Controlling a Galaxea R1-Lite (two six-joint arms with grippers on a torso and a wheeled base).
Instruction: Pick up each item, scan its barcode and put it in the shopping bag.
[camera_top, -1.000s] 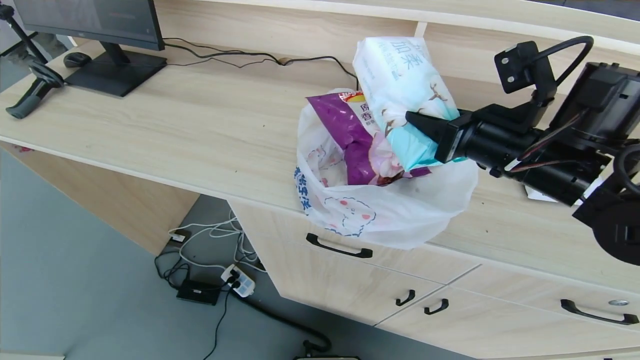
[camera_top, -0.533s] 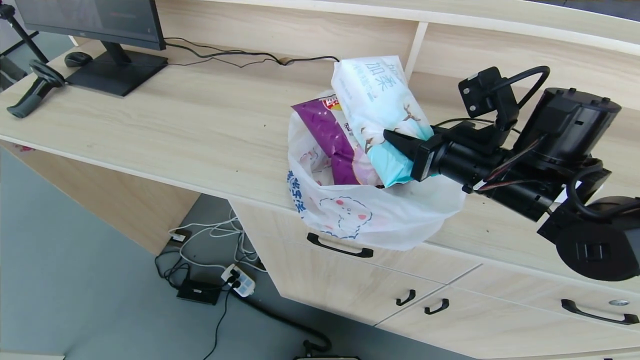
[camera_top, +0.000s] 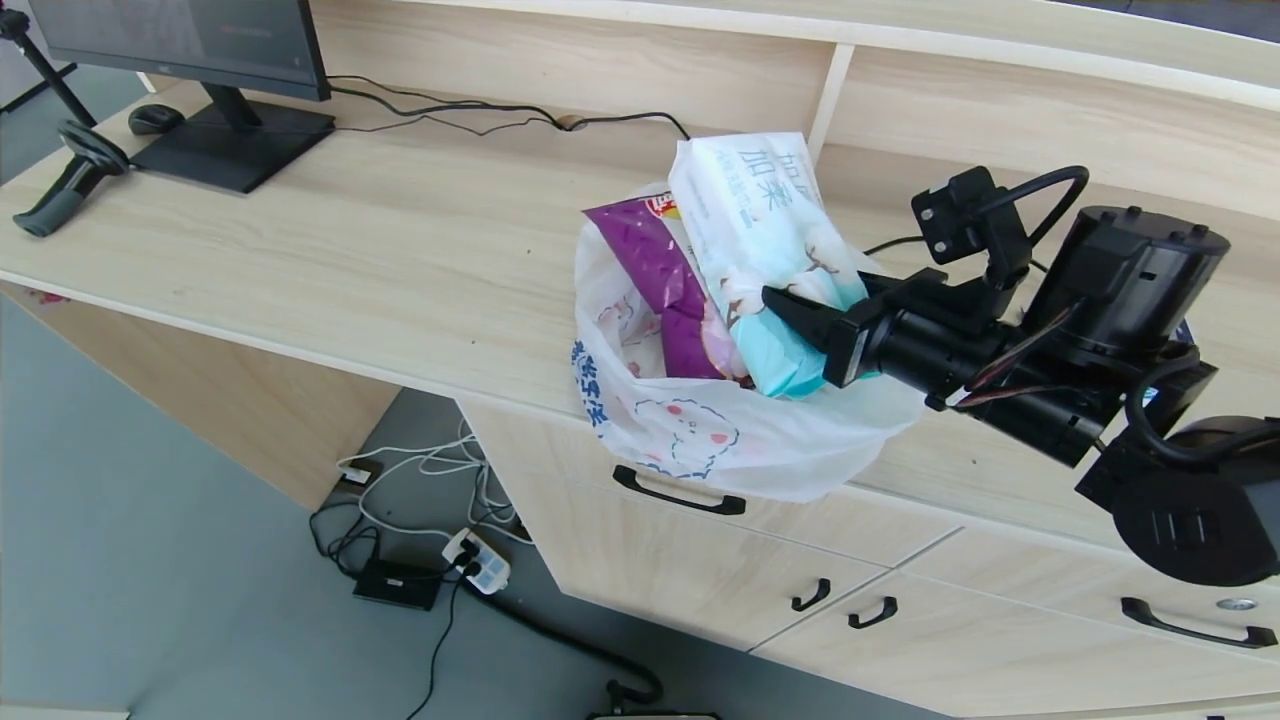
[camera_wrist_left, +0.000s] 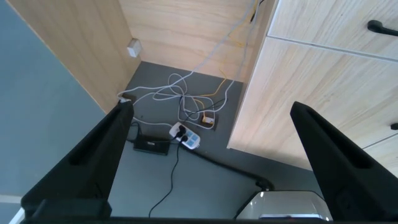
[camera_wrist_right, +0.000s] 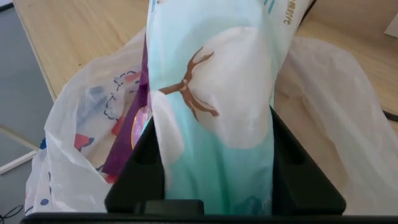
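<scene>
A white and teal tissue pack (camera_top: 760, 230) stands tilted with its lower end inside the white shopping bag (camera_top: 700, 430), beside a purple snack bag (camera_top: 660, 280). My right gripper (camera_top: 800, 310) is opening on the tissue pack's lower part, just over the bag's mouth. From the right wrist view, the tissue pack (camera_wrist_right: 217, 106) sits between the black fingers of the right gripper (camera_wrist_right: 214, 162), with the purple snack bag (camera_wrist_right: 127, 146) and the shopping bag (camera_wrist_right: 81, 118) below. My left gripper (camera_wrist_left: 211, 118) hangs open over the floor, holding nothing.
A handheld barcode scanner (camera_top: 65, 180), a monitor (camera_top: 190, 40) and a mouse (camera_top: 155, 118) stand at the counter's far left. The bag sits at the counter's front edge above a drawer handle (camera_top: 678, 492). Cables and a power strip (camera_top: 478, 565) lie on the floor.
My right arm has moved left and down with the tissue pack. The pack's lower end has sunk into the shopping bag next to the purple snack bag.
</scene>
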